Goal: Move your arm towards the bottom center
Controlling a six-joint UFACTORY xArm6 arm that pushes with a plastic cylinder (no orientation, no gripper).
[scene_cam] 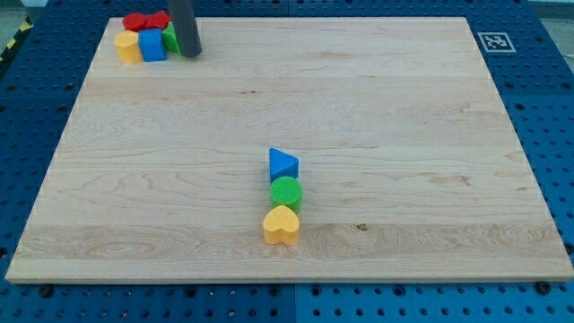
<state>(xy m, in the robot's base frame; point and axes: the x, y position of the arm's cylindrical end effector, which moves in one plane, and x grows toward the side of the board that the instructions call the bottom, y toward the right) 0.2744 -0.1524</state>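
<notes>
My tip (192,54) rests on the wooden board (404,135) at the view's top left, just right of a tight cluster of blocks: a red block (143,21), a yellow block (127,46), a blue cube (152,45) and a green block (170,39) partly hidden behind the rod. Near the bottom centre three blocks stand in a column: a blue triangle (282,164) on top, a green cylinder (287,193) in the middle and a yellow heart (282,225) lowest. The tip is far up and left of this column.
The board lies on a blue perforated table (547,135). A black and white marker tag (493,41) sits at the board's top right corner.
</notes>
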